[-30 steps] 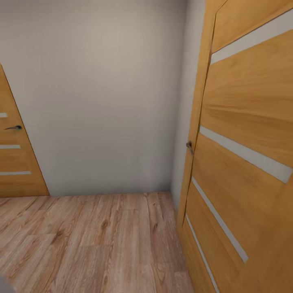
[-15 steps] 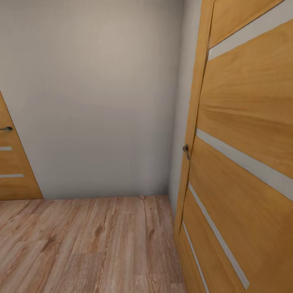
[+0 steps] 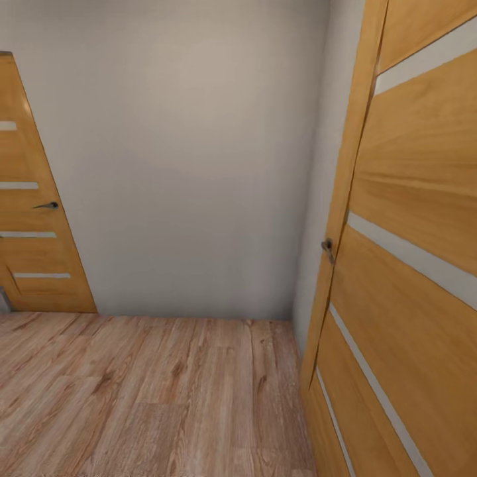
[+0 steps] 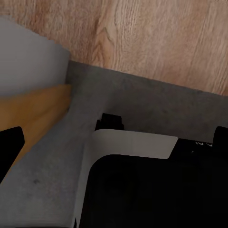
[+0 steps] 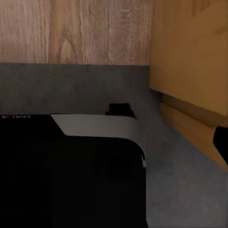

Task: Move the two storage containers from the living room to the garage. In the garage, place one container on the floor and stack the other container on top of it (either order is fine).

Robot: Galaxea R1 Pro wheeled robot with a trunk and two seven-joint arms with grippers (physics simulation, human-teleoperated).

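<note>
The two storage containers are out of view. In the left wrist view my left gripper [image 4: 118, 147] is open, its dark fingertips [image 4: 10, 147] far apart at the picture's edges with nothing between them. In the right wrist view my right gripper [image 5: 114, 142] also looks open, with one fingertip [image 5: 221, 142] showing at the edge and nothing held. Both grippers hang over my black and white base [image 4: 137, 190], which stands on a dark grey rough floor [image 4: 156, 104]. That floor meets light wood planks [image 4: 156, 33].
The head view faces a corner with a pale grey wall [image 3: 192, 159] and a wood-plank floor [image 3: 152, 391]. An orange wooden door [image 3: 417, 265] with a handle [image 3: 327, 249] stands close on the right. Another such door [image 3: 33, 212] is at the far left.
The whole head picture has shifted rightwards since half a second ago, so the camera has turned left. More of the left door shows now.
</note>
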